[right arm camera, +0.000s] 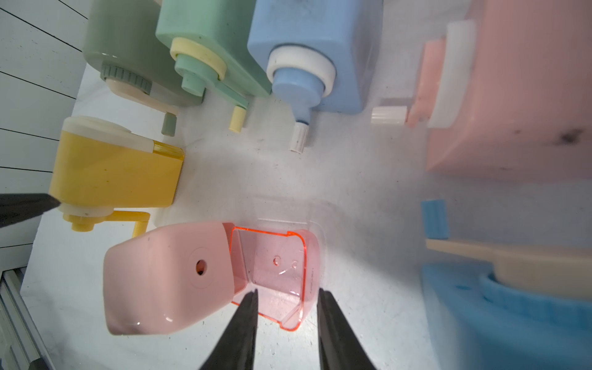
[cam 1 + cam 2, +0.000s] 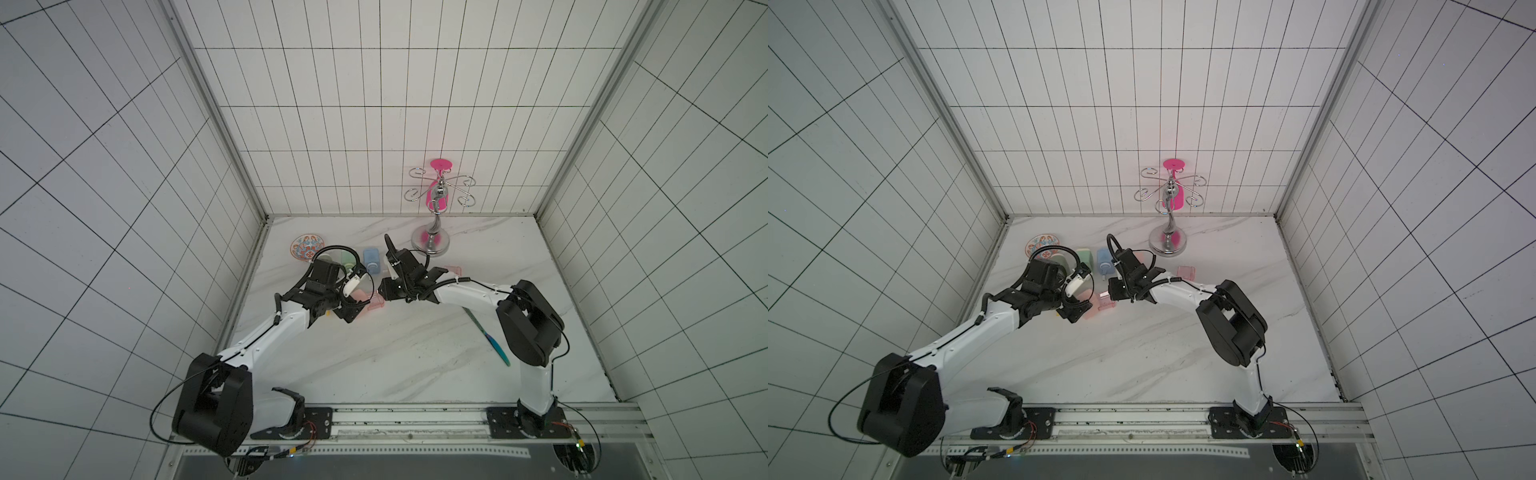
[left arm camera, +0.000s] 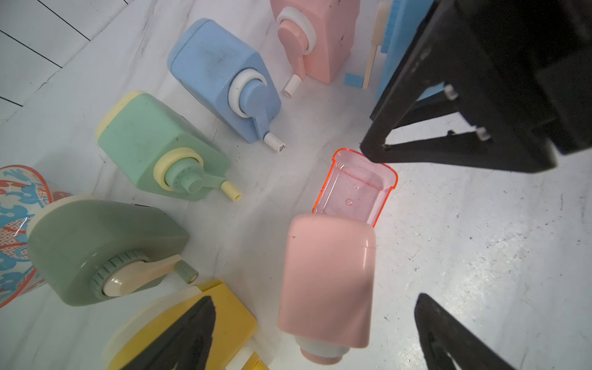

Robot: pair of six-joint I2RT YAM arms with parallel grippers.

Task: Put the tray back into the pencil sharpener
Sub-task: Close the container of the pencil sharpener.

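Observation:
A pink pencil sharpener (image 3: 326,275) lies on its side on the marble table, seen in both top views (image 2: 359,295) (image 2: 1086,297). Its translucent pink tray (image 1: 275,266) (image 3: 355,189) sits partly in the body, with roughly half sticking out. My left gripper (image 3: 315,298) is open wide, one finger on each side of the sharpener's body, touching nothing. My right gripper (image 1: 288,293) is narrowly open over the tray's outer end. One of its fingers is above the tray floor, the other just outside the end wall. A small gap shows at the wall.
Other sharpeners crowd the left rear: blue (image 3: 221,77), mint (image 3: 150,141), grey-green (image 3: 96,250), yellow (image 3: 230,314), a second pink one (image 3: 320,32). A patterned plate (image 2: 307,248), a metal stand (image 2: 432,245), a spare pink tray (image 2: 453,270) and a green-blue stick (image 2: 488,332) lie around.

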